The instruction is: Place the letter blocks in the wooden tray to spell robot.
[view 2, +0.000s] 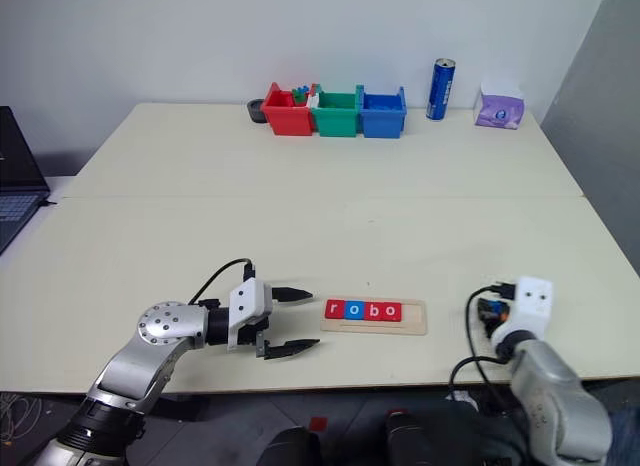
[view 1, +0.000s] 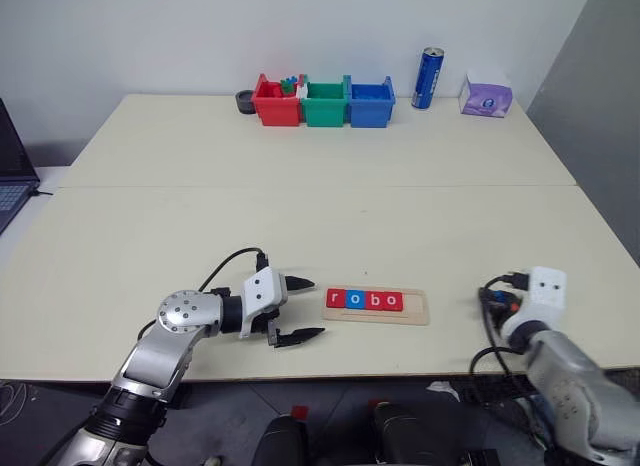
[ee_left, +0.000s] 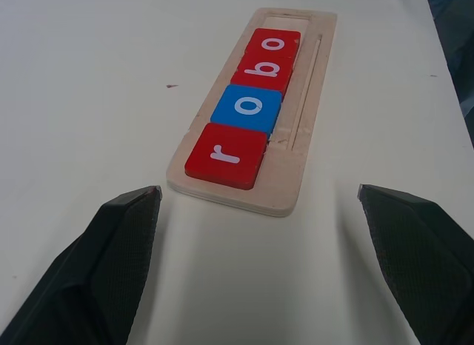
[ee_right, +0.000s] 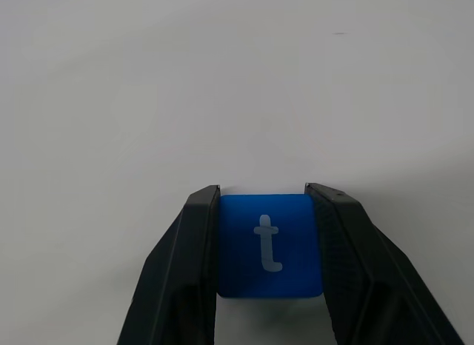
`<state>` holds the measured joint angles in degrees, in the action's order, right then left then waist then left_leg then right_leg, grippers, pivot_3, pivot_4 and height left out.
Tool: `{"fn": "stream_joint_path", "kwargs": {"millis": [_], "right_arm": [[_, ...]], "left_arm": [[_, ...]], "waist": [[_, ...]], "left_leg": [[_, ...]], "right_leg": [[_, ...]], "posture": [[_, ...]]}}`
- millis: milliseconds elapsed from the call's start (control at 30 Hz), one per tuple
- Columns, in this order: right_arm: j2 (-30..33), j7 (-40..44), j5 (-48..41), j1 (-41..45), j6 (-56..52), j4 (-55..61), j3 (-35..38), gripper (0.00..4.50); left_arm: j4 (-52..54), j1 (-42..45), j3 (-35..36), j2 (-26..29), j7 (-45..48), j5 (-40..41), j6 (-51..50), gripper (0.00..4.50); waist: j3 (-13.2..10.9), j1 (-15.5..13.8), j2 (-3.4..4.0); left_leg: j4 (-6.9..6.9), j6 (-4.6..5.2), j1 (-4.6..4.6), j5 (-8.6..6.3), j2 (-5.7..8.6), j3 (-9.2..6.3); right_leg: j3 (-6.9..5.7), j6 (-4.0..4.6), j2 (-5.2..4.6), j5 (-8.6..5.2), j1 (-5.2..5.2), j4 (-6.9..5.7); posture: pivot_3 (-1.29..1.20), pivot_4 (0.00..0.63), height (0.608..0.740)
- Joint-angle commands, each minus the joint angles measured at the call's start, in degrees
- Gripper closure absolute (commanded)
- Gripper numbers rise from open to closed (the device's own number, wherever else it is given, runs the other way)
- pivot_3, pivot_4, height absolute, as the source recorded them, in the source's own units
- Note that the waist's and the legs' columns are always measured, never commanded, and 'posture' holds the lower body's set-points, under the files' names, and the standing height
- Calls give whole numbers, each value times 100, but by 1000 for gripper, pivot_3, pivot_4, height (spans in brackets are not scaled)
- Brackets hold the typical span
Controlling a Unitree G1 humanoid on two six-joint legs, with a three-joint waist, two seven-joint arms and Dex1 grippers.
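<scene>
Wooden tray (view 1: pixel 414 308): pale, long, lying flat nr front edge of table (view 1: pixel 300 206), betw the two arms. Holds 4 letter blocks in a row, touching, reading r-o-b-o: red r block (ee_left: pixel 226 155), blue o block (ee_left: pixel 246 108), red b block (ee_left: pixel 264 67), red o block (ee_left: pixel 274 43). Last slot at the tray's right end bare.

Blue t block (ee_right: pixel 269 245): 5th tile, white t facing up, pinched betw the two fingers (ee_right: pixel 181 271) of right gripper (ee_right: pixel 263 193), above bare tabletop, well to the right of the tray.

Right gripper: jaws pressed on both side edges of the t block.

Left gripper (view 1: pixel 297 308): just beside the tray's left end, pointing at it, not touching; jaws spread wide, nothing betw them.

Far edge of table, l to r: dark round item (view 1: pixel 245 101), red bin (view 1: pixel 276 102) w/ small coloured pieces, green bin (view 1: pixel 324 102), blue bin (view 1: pixel 370 101), blue can (view 1: pixel 429 78) upright, purple tissue pack (view 1: pixel 486 96).

Laptop (view 1: pixel 12 171): part seen at far left.
</scene>
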<state>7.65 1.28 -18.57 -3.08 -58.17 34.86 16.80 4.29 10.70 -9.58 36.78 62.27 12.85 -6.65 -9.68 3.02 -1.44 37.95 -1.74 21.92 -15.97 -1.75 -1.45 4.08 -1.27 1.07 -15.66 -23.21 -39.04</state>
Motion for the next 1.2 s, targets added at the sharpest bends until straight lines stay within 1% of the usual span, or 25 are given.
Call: {"fn": "stream_joint_path", "kwargs": {"millis": [33, 233, 267, 333, 367, 467, 500, 600, 633, 700, 767, 800, 867, 933, 967, 1067, 1133, 1200], "right_arm": [[-226, -291, 204, -93, 26, 93, -354, 3058], [-461, -489, 394, -45, 357, -95, -396, 3058], [-496, -488, 375, 5, 399, -74, -380, 2322], [-446, -459, 390, 163, 448, -28, -446, 1661], [-394, -459, 435, 258, 492, -20, -490, 1422], [-303, -580, 549, 586, 566, 10, -447, 268], [-241, -609, 607, 674, 602, 18, -435, 30], [98, -621, 826, 959, 763, 10, -326, 30], [299, -416, 764, 1003, 778, 9, -306, 30], [858, 298, 479, 985, 780, -20, -317, 30], [1610, 1369, -26, 875, 723, -75, -265, 30], [1912, 1759, -202, 820, 715, -110, -234, 30], [2788, 2865, -491, 555, 955, -228, -177, 30], [3488, 3771, -621, 280, 1319, -438, -185, 30], [3707, 4046, -642, 193, 1451, -566, -214, 30], [4415, 4863, -300, -26, 2240, -1178, -547, 30], [4637, 5173, -148, 32, 2647, -1564, -737, 30], [4709, 5384, -55, 239, 2935, -1919, -911, 30]], "left_arm": [[85, 146, -7, -11, 50, 11, 68, 0], [104, 182, -12, -20, 48, 11, 35, 0], [115, 164, -4, -12, 46, 10, 39, 0], [115, 145, 5, -7, 42, 7, 49, 0], [109, 146, 4, -11, 38, 3, 51, 0], [103, 124, 3, -27, 18, -5, 70, 0], [98, 116, 3, -31, 13, -8, 80, 0], [60, 110, 3, -41, 5, -21, 110, 0], [54, 107, 5, -40, 3, -22, 117, 0], [38, 107, 8, -39, 4, -22, 129, 0], [8, 105, 13, -31, 14, -21, 157, 0], [-18, 119, 12, -31, 20, -22, 169, 0], [-59, 136, 1, -33, 35, -28, 199, 0], [-87, 155, -17, -51, 39, -41, 223, 0], [-96, 164, -26, -61, 39, -48, 229, 0], [-108, 205, -48, -98, 38, -58, 219, 0], [-105, 217, -51, -109, 41, -67, 213, 0], [-94, 225, -52, -117, 41, -75, 202, 0]], "waist": [[1, -1, -1], [6, 9, -10], [6, 9, -10], [6, 11, -10], [5, 11, -8], [-1, 11, 1], [-1, 11, 1], [-2, 10, 2], [-2, 9, 1], [-3, 7, 1], [-7, 4, 2], [-9, 1, 2], [-12, -5, 1], [-13, -16, -1], [-15, -19, -3], [-18, -27, -7], [-19, -20, -10], [-21, -17, -12]], "left_leg": [[0, 0, 1, 0, 0, 1], [0, 0, -2, 0, 5, 5], [0, 0, -2, 0, 4, 4], [0, 0, -2, 0, 4, 4], [0, 0, -2, 0, 4, 4], [0, 0, 2, 0, 6, 4], [-1, 0, 4, 0, 6, 4], [-3, 0, 10, 0, 9, 4], [-3, 1, 11, -1, 10, 4], [-5, 1, 12, -1, 12, 5], [-5, 1, 14, -1, 15, 5], [-4, 2, 15, -1, 16, 5], [-2, 3, 15, -2, 17, 6], [-3, 3, 15, -2, 18, 10], [-3, 3, 15, -2, 18, 10], [1, 3, 11, -2, 18, 16], [2, 3, 8, -2, 17, 19], [2, 3, 6, -2, 17, 20]], "right_leg": [[0, 0, 0, 0, 0, 2], [1, -3, -5, 0, -1, 6], [1, -3, -5, 0, -1, 6], [1, -3, -5, 0, -1, 5], [1, -3, -5, 0, -2, 5], [1, -3, -5, 0, -6, 4], [1, -3, -5, 0, -8, 4], [-1, -7, -6, -2, -11, 6], [-1, -8, -7, -3, -12, 7], [-1, -10, -9, -4, -11, 9], [-2, -11, -10, -5, -11, 11], [-2, -11, -11, -5, -11, 11], [-4, -12, -11, -6, -9, 13], [-7, -12, -11, -6, -6, 15], [-9, -12, -11, -6, -4, 15], [-11, -12, -7, -6, -3, 13], [-10, -12, -7, -5, -2, 12], [-8, -13, -7, -5, -1, 10]], "posture": [[0, 150, 740], [0, 150, 740], [0, 150, 740], [0, 150, 740], [0, 150, 740], [0, 150, 740], [0, 150, 740], [0, 150, 740], [0, 150, 740], [0, 150, 740], [0, 150, 740], [0, 150, 740], [0, 150, 740], [0, 150, 740], [0, 150, 740], [0, 150, 740], [0, 150, 740], [0, 150, 740]]}}
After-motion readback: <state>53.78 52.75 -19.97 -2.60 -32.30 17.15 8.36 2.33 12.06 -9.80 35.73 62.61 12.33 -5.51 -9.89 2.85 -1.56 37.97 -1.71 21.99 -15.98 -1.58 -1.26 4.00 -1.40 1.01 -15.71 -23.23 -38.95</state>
